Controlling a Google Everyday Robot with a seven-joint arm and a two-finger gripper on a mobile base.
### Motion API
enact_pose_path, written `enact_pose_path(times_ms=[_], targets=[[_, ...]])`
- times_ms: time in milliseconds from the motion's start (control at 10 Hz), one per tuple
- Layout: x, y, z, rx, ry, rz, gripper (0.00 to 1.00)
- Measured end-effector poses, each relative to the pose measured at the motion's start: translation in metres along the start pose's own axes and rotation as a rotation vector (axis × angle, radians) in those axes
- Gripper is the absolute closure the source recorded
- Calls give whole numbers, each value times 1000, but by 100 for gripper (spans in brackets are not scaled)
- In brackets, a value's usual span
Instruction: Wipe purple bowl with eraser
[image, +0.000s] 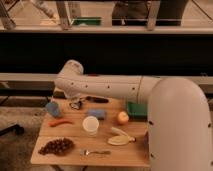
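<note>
The gripper (75, 105) hangs low over the back left part of the wooden table (127, 156), at the end of a smooth white arm that reaches in from the right. Whether it is spread or pinched, or carrying anything, I cannot tell; something small and dark sits right at its tip.

I can find a purple bowl at the right edge of this table, mostly hidden behind the arm. There is also a dark block at the back left corner that may be the eraser, unless that is the thing under the gripper. By my reckoning no wiping has begun. The eraser must be in hand, the bowl reached, and its inside rubbed.

As I look, a small rounded blue cup (53, 109) stands just left of the gripper. Just right of it a slim dark-handled utensil (97, 99) lies flat. Nearer me and to the right are a soft-looking blue rectangular pad (97, 114) and a round matte white cup (91, 125). A thin orange carrot (60, 122) lies in front and to the left. Well apart from the gripper are a round yellowish fruit (122, 118), a pale curved banana (120, 138), a bumpy dark heap of grapes (56, 146) and a thin metal fork (95, 151).
</note>
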Motion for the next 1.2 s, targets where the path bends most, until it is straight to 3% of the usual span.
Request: enact_pose_path(times_ms=[200, 600, 1200], targets=[[6, 1, 2, -6, 3, 10, 59], [10, -2, 13, 18, -39, 23, 22], [8, -8, 20, 45, -69, 18, 20]])
